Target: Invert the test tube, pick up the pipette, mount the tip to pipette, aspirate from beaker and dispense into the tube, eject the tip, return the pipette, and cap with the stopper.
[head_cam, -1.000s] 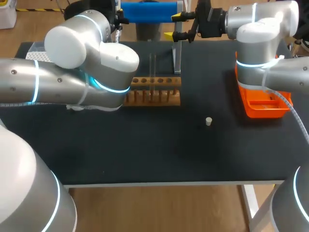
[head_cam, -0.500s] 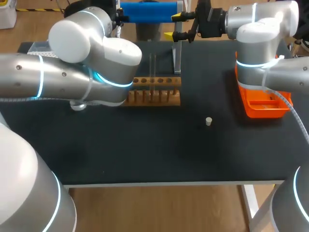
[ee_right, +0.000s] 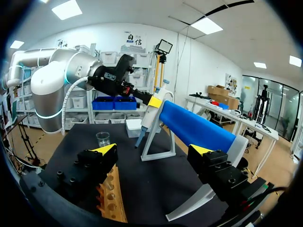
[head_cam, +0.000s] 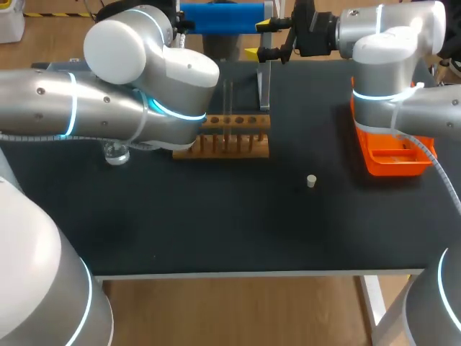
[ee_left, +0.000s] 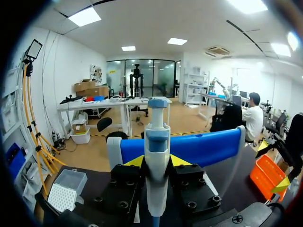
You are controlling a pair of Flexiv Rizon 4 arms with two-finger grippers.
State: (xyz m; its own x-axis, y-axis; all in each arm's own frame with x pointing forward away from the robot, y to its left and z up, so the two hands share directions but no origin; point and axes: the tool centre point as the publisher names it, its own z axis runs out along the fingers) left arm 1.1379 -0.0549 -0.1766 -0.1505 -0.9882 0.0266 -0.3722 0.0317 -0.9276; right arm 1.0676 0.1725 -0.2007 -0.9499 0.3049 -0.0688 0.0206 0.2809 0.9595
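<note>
Silver-grey arms (head_cam: 36, 108) w/ cyan joint rings (head_cam: 72, 108), white cable (head_cam: 414, 140)

Around the test tube rack (head_cam: 230, 137) I have the beaker (head_cam: 115, 153) to its left, stopper (head_cam: 311, 181) front-right, tray (head_cam: 392, 162) farther right, pipette stand (head_cam: 263, 86) behind it, pipette (ee_left: 156, 139) there clamped in my left gripper (ee_left: 156, 161).

The white-and-blue pipette (ee_left: 156, 142) stands upright, apparently gripped in the left tool (ee_left: 156, 161). A clear test tube (head_cam: 227, 101) stands in the wooden rack (head_cam: 229, 143). The glass beaker (head_cam: 115, 153) sits left of the rack, and the small white stopper (head_cam: 311, 181) lies on the worktop (head_cam: 216, 216).
</note>
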